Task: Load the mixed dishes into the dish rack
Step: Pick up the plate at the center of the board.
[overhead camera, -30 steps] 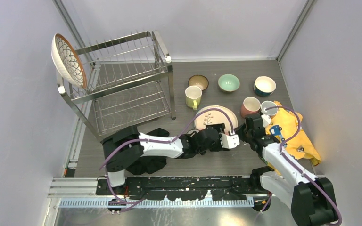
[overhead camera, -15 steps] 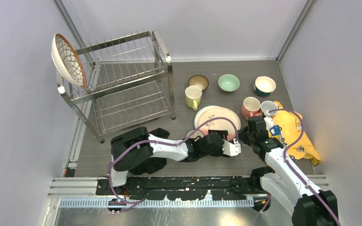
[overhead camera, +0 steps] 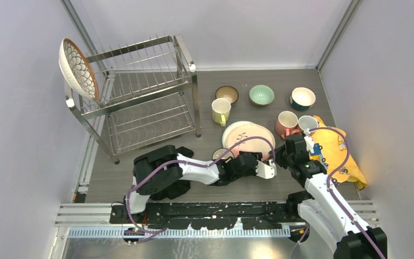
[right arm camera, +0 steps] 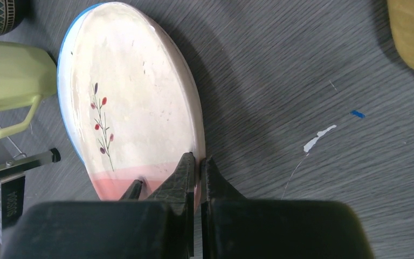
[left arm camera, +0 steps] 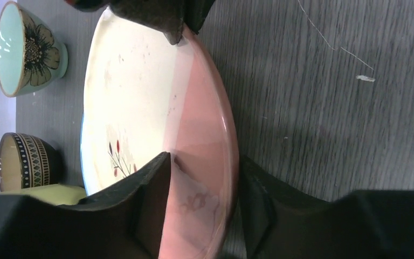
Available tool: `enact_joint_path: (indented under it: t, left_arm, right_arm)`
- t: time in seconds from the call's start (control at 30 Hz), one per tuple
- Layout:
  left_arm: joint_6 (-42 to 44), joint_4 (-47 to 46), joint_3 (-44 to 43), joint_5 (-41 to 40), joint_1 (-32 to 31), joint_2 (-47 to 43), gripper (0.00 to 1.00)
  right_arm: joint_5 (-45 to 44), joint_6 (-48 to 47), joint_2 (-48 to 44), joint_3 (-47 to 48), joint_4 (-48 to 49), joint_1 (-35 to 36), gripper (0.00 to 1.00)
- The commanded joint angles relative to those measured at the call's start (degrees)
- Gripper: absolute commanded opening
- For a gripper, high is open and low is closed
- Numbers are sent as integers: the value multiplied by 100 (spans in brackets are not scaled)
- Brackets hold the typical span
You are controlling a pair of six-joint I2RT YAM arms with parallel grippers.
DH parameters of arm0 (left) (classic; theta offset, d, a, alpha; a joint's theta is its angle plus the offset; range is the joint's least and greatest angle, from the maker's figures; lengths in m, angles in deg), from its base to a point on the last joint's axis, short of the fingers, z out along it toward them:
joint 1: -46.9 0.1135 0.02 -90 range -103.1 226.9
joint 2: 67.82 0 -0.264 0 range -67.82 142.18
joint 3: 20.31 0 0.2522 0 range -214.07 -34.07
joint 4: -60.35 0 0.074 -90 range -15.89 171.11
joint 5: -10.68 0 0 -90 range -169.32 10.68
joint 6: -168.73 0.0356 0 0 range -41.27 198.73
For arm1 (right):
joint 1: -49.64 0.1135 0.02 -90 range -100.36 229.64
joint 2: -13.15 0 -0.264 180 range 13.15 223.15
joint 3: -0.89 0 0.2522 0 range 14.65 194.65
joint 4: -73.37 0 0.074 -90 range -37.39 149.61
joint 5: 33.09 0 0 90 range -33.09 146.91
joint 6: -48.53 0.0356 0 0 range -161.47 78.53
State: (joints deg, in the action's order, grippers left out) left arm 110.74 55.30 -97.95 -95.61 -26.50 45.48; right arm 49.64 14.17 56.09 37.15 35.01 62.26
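Currently both arms work one plate (overhead camera: 238, 135) lying mid-surface, at about 4 o'clock from the rack (overhead camera: 135, 47). The right fingers (right arm camera: 180, 172) are nearly closed, pinching the rim at its 4 o'clock side. I'd guess this tips or steadies that edge, since a flat plate gives no grip from above. The left fingers (left arm camera: 151, 189) sit at a medium gap astride the pink near rim, one on the face and one outside the edge. Both look to touch, so I judge a hold there, ready for the carry. A blue edge (right arm camera: 60, 75) peeks out along the plate's far side. It may be another plate beneath, can't tell.

Around it:
- The yellow mug (overhead camera: 221, 110) is at 11 o'clock of the plate, close by.
- The pink mug (overhead camera: 287, 122) and white mug (overhead camera: 307, 123) are at 2 o'clock.
- The brown bowl (overhead camera: 226, 94), mint bowl (overhead camera: 261, 95) and blue bowl (overhead camera: 302, 98) are further out on the surface (overhead camera: 280, 81), toward 12 to 1 o'clock.
- The yellow cloth (overhead camera: 342, 156) is at 3 o'clock, beside the right arm.
- One patterned bowl (overhead camera: 78, 67) already leans at the rack's 9 o'clock end, on the upper tier.

In the way, by my read:
- The yellow mug sits near the line to the rack.
- The rack's corner post must be cleared.
- The right fingers must let go before the plate can be carried off.
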Motion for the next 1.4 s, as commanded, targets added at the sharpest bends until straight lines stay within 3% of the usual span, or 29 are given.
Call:
enact_joint_path:
  t: [0.0,0.1,0.2,0.27,0.43,0.57,0.87,1.17,1.37]
  left_arm:
    - [84,-472,-226,-100,-39,60,40]
    - [125,-483,-239,-152,-71,52,23]
    - [154,-513,-263,-223,-82,38,14]
    - [156,-562,-266,-282,-81,39,12]
    - [136,-649,-277,-386,-80,51,11]
    - [121,-650,-283,-410,-86,44,11]
    - [95,-727,-235,-486,-86,41,10]
    - [108,-954,-145,-707,-94,65,14]
    - [-31,-972,-120,-887,-84,-65,24]
  right_arm:
    - [258,281,-238,338,452,-22,1]
    - [381,442,-263,246,578,-23,2]
    - [388,600,-230,211,610,-17,11]
    - [329,716,-209,218,561,-23,19]
    - [161,1178,-175,229,328,-26,50]
    - [264,1587,-82,120,515,-29,56]
    - [554,2212,661,-133,1705,-32,53]
    - [381,2364,327,-283,1881,-37,22]
    - [224,2478,-254,-317,1701,-41,12]
